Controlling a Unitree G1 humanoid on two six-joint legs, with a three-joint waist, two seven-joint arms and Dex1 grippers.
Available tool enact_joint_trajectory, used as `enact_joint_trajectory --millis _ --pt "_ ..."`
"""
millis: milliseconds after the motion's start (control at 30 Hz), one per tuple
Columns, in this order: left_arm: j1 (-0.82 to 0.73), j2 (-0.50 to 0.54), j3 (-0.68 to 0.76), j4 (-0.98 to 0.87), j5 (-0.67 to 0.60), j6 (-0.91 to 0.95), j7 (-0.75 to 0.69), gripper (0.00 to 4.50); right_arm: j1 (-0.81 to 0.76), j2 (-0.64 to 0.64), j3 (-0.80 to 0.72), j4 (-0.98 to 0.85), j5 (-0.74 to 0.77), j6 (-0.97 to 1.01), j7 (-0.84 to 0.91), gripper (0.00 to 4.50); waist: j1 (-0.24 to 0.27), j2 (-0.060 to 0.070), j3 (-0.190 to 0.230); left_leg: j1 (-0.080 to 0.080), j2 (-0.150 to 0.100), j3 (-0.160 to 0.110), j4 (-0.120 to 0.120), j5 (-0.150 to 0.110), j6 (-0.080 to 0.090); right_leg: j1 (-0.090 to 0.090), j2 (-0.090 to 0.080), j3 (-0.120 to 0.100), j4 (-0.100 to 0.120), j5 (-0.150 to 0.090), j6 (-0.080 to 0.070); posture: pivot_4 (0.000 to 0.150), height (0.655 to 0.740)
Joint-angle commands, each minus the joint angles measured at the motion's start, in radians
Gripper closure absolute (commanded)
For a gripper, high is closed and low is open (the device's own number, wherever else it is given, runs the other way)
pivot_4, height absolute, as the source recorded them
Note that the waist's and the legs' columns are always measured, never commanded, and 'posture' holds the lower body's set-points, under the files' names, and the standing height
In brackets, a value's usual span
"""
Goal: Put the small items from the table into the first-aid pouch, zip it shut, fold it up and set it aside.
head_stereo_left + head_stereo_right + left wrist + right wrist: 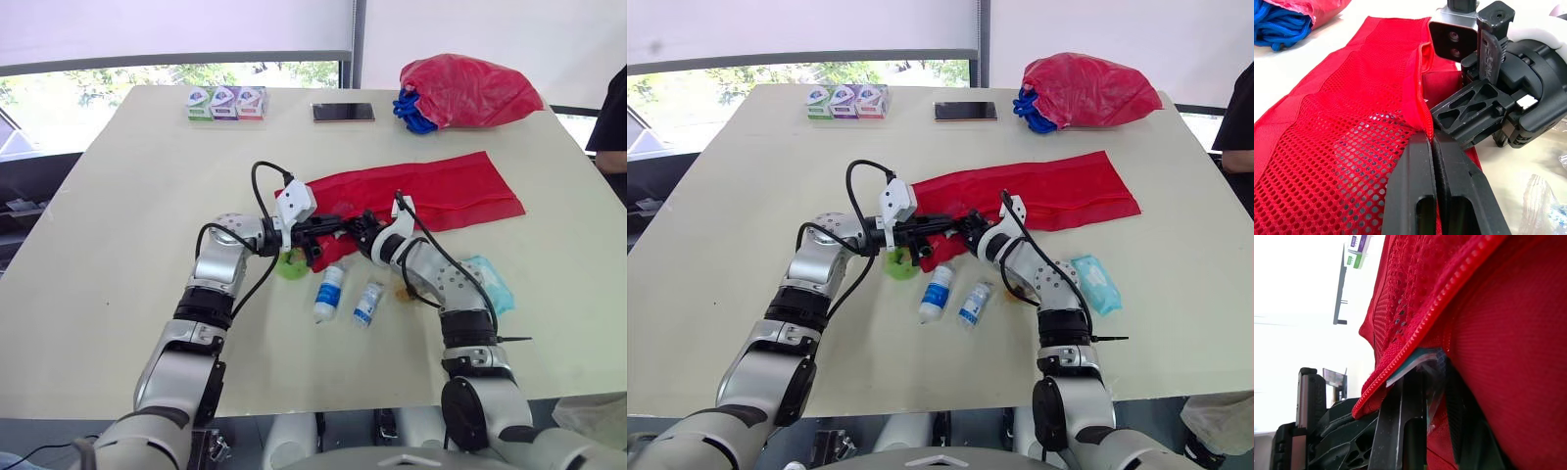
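Note:
The red first-aid pouch lies spread out flat across the middle of the table. My left gripper is shut on its mesh zipper edge and holds that edge up at the pouch's near left end. Directly opposite, my right gripper is shut on a thin teal-and-white packet, its fingers tucked under the raised zipper edge. In front of the pouch lie two small white bottles, a green item, a teal wipes pack and a small brown item.
At the far edge are a red plastic bag over blue cord, a phone and three small boxes. A person's dark sleeve shows at the right edge.

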Motion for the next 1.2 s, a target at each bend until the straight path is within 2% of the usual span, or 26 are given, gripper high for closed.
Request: enact_joint_trajectory --millis 33,67,233,300,767,867,900,933,1033,1067,1200 --pt "-0.005 -0.01 -0.031 -0.023 -0.003 -0.015 -0.026 4.46 -0.05 0.092 -0.012 -0.032 -0.026 -0.071 0.018 4.4 0.0 0.0 0.0 0.0 0.0 0.0 0.0 0.0 0.0 0.0 0.0 0.0 0.0 0.0 0.0 0.15 0.74" --pt "-0.008 -0.008 -0.028 -0.014 -0.001 -0.019 -0.024 4.46 -0.047 0.088 -0.009 -0.037 -0.03 -0.069 0.019 4.4 0.0 0.0 0.0 0.0 0.0 0.0 0.0 0.0 0.0 0.0 0.0 0.0 0.0 0.0 0.0 0.15 0.74" --pt "-0.049 0.015 -0.007 0.085 0.022 -0.074 -0.001 4.5 -0.012 0.052 0.011 -0.08 -0.057 -0.02 -0.005 2.14 -0.001 0.0 0.0 -0.001 0.0 0.0 0.0 0.001 -0.001 -0.001 0.0 0.0 0.0 0.0 0.0 0.15 0.74" --pt "-0.067 0.021 0.0 0.129 0.03 -0.099 0.01 4.5 -0.001 0.04 0.021 -0.093 -0.069 -0.004 -0.005 1.65 0.0 0.0 0.0 0.0 0.0 0.0 0.0 0.001 -0.001 0.0 0.0 0.0 0.0 0.0 0.0 0.15 0.74" --pt "-0.134 0.018 0.014 0.286 0.054 -0.196 0.01 4.5 0.043 -0.068 0.048 -0.269 -0.096 0.179 0.088 1.65 -0.002 0.0 0.0 -0.001 0.0 0.0 0.0 0.0 0.0 -0.001 0.0 0.0 0.0 0.0 0.0 0.15 0.74" --pt "-0.137 0.015 0.015 0.299 0.057 -0.205 0.011 4.5 0.052 -0.089 0.056 -0.309 -0.108 0.191 0.115 2.34 -0.002 0.0 0.0 -0.001 0.0 0.0 0.0 0.0 0.0 -0.001 0.0 0.0 -0.001 0.0 0.0 0.15 0.74" --pt "-0.138 0.014 0.015 0.302 0.058 -0.207 0.012 4.5 0.054 -0.093 0.057 -0.315 -0.112 0.194 0.121 2.9 -0.002 0.0 0.0 -0.001 0.0 0.0 0.0 0.0 0.0 -0.001 0.0 0.0 -0.001 0.0 0.0 0.15 0.74" --pt "-0.139 0.011 0.015 0.305 0.058 -0.209 0.011 4.5 0.053 -0.102 0.069 -0.327 -0.126 0.199 0.128 3.08 -0.002 0.0 0.0 -0.001 0.0 0.0 0.0 0.0 0.0 -0.001 0.0 0.0 -0.001 0.0 0.0 0.15 0.74" --pt "-0.142 0.005 0.014 0.312 0.056 -0.215 0.008 4.5 0.052 -0.113 0.094 -0.332 -0.159 0.211 0.139 4.26 -0.002 0.0 0.0 -0.001 0.0 0.0 0.0 0.0 0.0 -0.001 0.0 0.0 0.0 0.0 0.0 0.15 0.74" --pt "-0.143 0.003 0.014 0.314 0.056 -0.216 0.007 4.5 0.051 -0.111 0.101 -0.322 -0.175 0.211 0.139 4.4 -0.002 0.0 0.0 -0.001 0.0 0.0 0.0 0.0 0.0 -0.001 0.0 0.0 0.0 0.0 0.0 0.15 0.74" --pt "-0.141 -0.005 0.012 0.312 0.055 -0.221 0.006 4.5 0.027 -0.102 0.133 -0.245 -0.257 0.186 0.168 4.4 -0.002 0.0 0.0 -0.001 0.0 0.0 0.0 0.0 0.0 -0.001 0.0 0.0 0.0 0.0 0.0 0.15 0.74"
